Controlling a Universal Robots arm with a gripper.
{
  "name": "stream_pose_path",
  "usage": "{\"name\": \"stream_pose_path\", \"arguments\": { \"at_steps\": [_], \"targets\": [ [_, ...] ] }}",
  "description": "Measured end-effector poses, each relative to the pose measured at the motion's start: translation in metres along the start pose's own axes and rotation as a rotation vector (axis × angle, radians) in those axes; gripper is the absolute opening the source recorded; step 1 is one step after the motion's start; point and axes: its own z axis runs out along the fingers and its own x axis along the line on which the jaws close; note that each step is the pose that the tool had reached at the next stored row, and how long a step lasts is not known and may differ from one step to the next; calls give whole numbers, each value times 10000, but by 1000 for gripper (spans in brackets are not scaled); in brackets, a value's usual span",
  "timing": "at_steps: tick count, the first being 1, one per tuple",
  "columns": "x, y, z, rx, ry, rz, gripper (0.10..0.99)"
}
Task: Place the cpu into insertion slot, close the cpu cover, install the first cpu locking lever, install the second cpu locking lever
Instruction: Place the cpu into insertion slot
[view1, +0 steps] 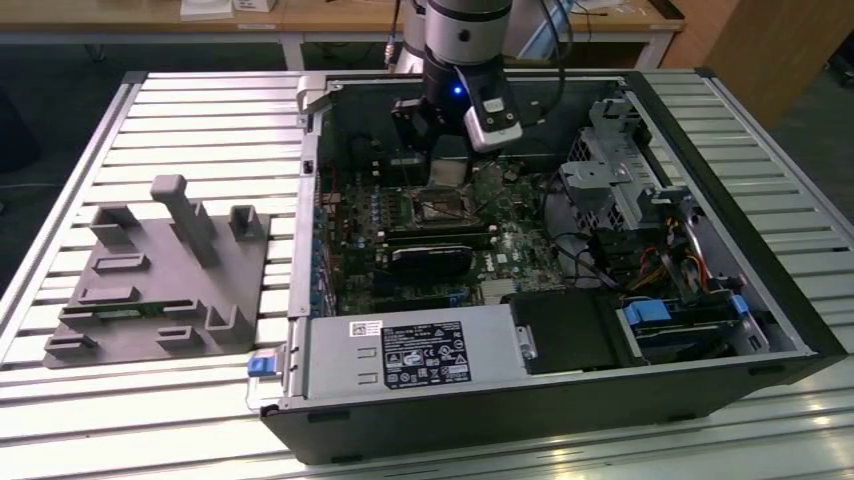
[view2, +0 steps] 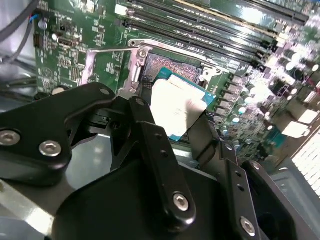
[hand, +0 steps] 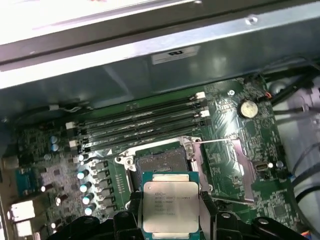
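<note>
My gripper (view1: 450, 162) hangs inside the open computer case, shut on the cpu (view1: 449, 173), a little above and behind the insertion slot (view1: 434, 208). In both wrist views the silver-topped, green-edged cpu (hand: 170, 206) (view2: 177, 105) sits flat between the black fingers (hand: 207, 212) (view2: 147, 127), with the gripper (hand: 170, 214) (view2: 175, 127) short of the insertion slot (hand: 160, 162) (view2: 170, 70). The slot's dark contact field lies bare. The cpu cover (hand: 225, 170) (view2: 107, 65) is swung open beside it, and a thin wire lever (hand: 220, 142) stands raised.
Memory slots (hand: 140, 117) run alongside the socket, with silver capacitors (hand: 82, 175) on its other side. A black card (view1: 434, 250), the power supply (view1: 400, 355) and a drive cage (view1: 627, 180) crowd the case. A grey fixture (view1: 160, 280) sits on the slatted table at the exterior view's left.
</note>
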Motion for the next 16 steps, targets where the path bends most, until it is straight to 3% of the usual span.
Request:
{"name": "stream_pose_path", "arguments": {
  "at_steps": [16],
  "targets": [
    [0, -1, 7, -8, -150, 2329, 537]
  ]
}}
